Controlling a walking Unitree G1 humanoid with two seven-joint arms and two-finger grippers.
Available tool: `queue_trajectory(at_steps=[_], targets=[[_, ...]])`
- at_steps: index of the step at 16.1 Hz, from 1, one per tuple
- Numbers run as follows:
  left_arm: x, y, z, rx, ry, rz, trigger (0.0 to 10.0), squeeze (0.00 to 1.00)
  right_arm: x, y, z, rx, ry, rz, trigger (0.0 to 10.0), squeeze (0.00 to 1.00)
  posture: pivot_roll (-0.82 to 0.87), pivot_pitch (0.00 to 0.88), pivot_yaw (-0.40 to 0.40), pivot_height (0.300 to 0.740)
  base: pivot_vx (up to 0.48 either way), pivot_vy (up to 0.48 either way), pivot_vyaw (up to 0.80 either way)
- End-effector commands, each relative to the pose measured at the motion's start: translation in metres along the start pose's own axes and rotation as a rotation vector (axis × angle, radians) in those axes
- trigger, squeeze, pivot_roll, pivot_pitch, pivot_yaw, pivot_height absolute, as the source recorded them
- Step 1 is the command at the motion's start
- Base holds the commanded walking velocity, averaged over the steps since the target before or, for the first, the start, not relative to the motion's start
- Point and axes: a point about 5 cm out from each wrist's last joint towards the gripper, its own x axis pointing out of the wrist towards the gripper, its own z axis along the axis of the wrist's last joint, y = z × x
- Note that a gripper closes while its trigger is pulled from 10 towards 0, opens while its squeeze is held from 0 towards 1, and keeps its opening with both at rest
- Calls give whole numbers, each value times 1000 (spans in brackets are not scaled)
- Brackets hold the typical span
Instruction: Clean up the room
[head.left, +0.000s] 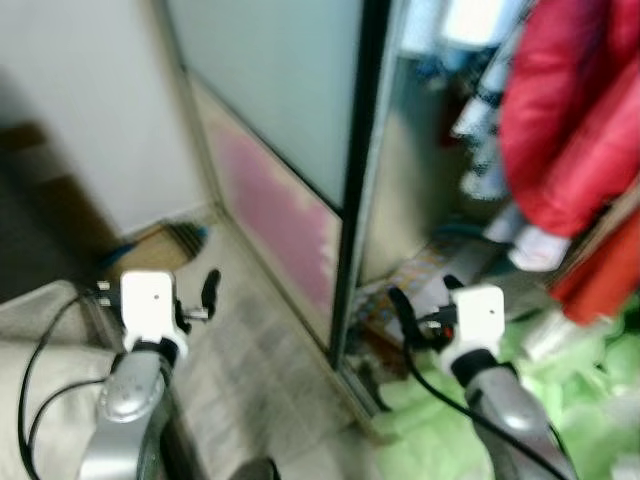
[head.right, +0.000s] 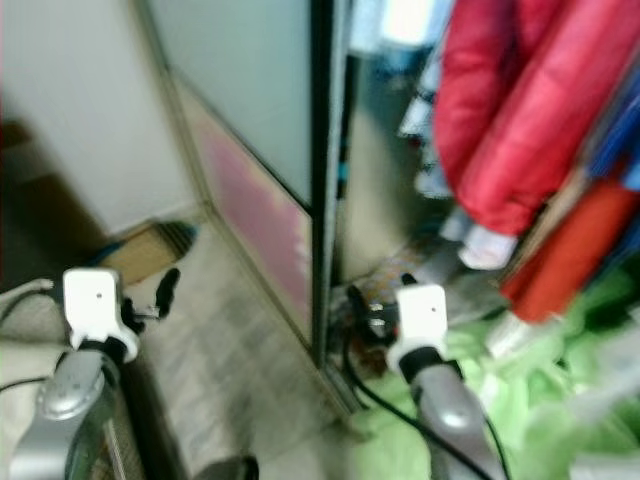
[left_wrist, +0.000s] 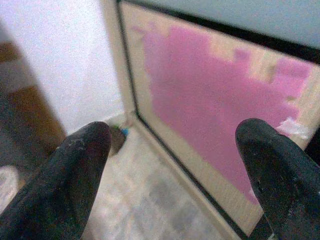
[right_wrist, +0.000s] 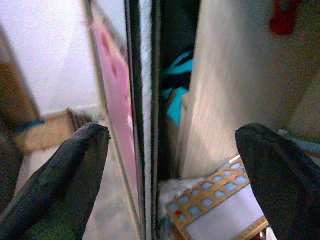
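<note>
Room clutter lies mostly at the right: a green heap (head.left: 590, 390) on the floor by an open wardrobe (head.left: 420, 200). Right claw (right_wrist: 170, 175) is released, fingers spread, empty, raised before the wardrobe's dark door edge (right_wrist: 142, 115). Past it, inside the wardrobe, a patterned box (right_wrist: 220, 205) lies on the bottom and teal cloth (right_wrist: 175, 90) sits deeper in. Red jackets (head.left: 570, 110) hang above. Left claw (left_wrist: 170, 175) is also released and empty, facing the sliding door (left_wrist: 220, 100) with its pink lower panel. Pale tile floor (head.left: 250, 340) runs to a white wall (head.left: 80, 110), where a mat (head.left: 150, 245) lies. The head views are blurred.
</note>
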Motion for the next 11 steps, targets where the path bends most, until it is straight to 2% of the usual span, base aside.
queue_trajectory(at_steps=[1, 11], targets=[[0, 6, 4, 22, -8, 19, 10000, 0, 2, 2, 6, 13, -22, 20, 10000, 0, -38, 46, -31, 740, 0, 0, 800], [1, 1, 3, -20, 25, 42, 10000, 0, 12, 7, 10, -7, -33, 85, 10000, 0, -34, 52, -39, 740, 0, 0, 800]])
